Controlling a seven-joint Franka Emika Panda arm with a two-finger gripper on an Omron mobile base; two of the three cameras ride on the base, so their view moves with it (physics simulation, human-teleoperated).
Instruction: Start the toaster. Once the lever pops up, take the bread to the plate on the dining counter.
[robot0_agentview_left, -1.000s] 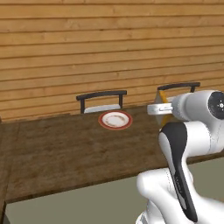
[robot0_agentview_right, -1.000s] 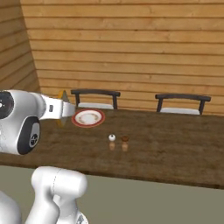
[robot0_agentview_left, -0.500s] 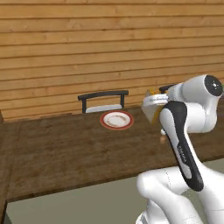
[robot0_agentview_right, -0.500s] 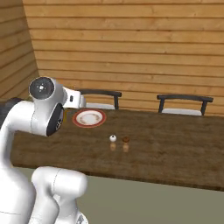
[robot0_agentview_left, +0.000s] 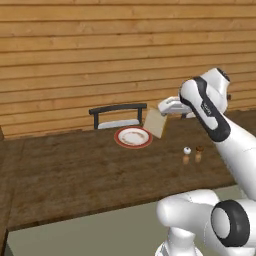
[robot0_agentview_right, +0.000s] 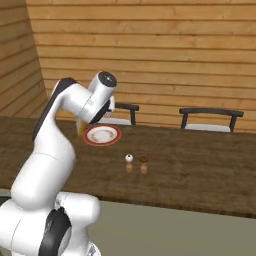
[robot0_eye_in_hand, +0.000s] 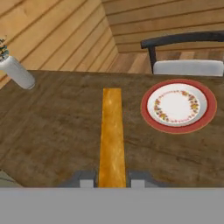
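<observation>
A: Listing item one: claw (robot0_eye_in_hand: 112, 180), fingers (robot0_eye_in_hand: 85, 178) pressed against both faces of the bread (robot0_eye_in_hand: 112, 135), seen edge-on in the hand view.

B: Location of the bread?

A: In the air above the surface (robot0_agentview_left: 75, 170), just beside the plate (robot0_agentview_left: 133, 137), on the side toward the arm; left base view shows the slice (robot0_agentview_left: 155, 123) tilted, its lower corner near the red rim. It does not touch the plate.

B: Item two?

A: Plate (robot0_eye_in_hand: 178, 106), red rim, cream centre with a flowered ring, near the far edge of the surface, in front of a dark chair (robot0_agentview_left: 118, 115).

B: Others?

A: Two small shakers (robot0_agentview_right: 136, 163), side by side, mid-surface, well apart from the plate (robot0_agentview_right: 102, 135). Second chair (robot0_agentview_right: 211, 119) along the far edge. Wood-plank wall (robot0_agentview_left: 100, 50) behind.
</observation>
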